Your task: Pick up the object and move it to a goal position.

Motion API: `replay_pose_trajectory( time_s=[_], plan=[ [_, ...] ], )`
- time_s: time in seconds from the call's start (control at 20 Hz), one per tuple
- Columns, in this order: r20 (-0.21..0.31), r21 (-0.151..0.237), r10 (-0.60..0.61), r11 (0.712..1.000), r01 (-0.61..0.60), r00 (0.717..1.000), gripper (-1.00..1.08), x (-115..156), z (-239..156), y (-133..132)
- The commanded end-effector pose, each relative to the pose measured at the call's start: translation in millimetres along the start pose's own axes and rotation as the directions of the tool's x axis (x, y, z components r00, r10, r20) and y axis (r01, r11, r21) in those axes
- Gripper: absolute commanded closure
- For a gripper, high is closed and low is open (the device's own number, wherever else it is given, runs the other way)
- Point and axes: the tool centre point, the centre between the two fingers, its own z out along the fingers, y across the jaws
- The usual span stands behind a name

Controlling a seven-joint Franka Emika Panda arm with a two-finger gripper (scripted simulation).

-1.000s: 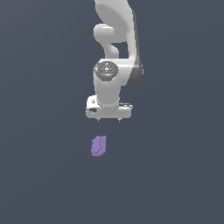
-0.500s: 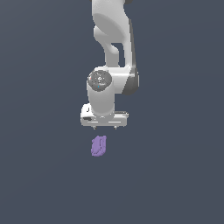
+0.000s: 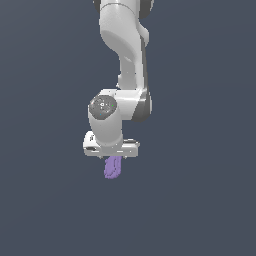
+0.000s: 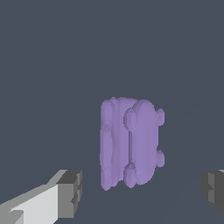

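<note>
Seemingly matte, lumpy purple object (image 4: 130, 143)

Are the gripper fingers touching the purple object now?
Apart. The wrist view shows bare floor between the purple object and each of the fingers of the open gripper.

Clear gaps flank the purple object (image 4: 129, 144) between the spread tool (image 4: 142, 192) fingers; nothing else stands near

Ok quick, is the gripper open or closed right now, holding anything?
Gripper: open, holding nothing; its fingers flank the small light-purple lumpy object without touching.
</note>
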Motion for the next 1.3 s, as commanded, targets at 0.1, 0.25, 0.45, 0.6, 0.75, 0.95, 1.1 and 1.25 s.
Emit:
replay_pose_trajectory(
  time_s=[0.1, 0.25, 0.45, 0.6, 0.75, 0.95, 1.1, 1.25],
  plan=[
    [-0.011, -0.001, -0.001, 1.0, 0.001, 1.0, -0.92, 10, 5, 6],
    [-0.013, -0.001, -0.001, 1.0, 0.001, 1.0, -0.92, 12, 6, 8],
    [-0.012, -0.001, 0.0, 1.0, 0.0, 1.0, -0.92, 11, 8, 8],
    [-0.012, -0.001, 0.0, 1.0, 0.0, 1.0, -0.92, 11, 16, 8],
    [-0.012, -0.001, -0.001, 1.0, 0.001, 1.0, -0.92, 11, 32, 8],
    [-0.013, -0.001, -0.001, 1.0, 0.001, 1.0, -0.92, 11, 51, 8],
    [-0.013, -0.001, -0.001, 1.0, 0.001, 1.0, -0.92, 12, 57, 8],
    [-0.013, -0.001, -0.001, 1.0, 0.001, 1.0, -0.92, 13, 56, 8]
  ],
)
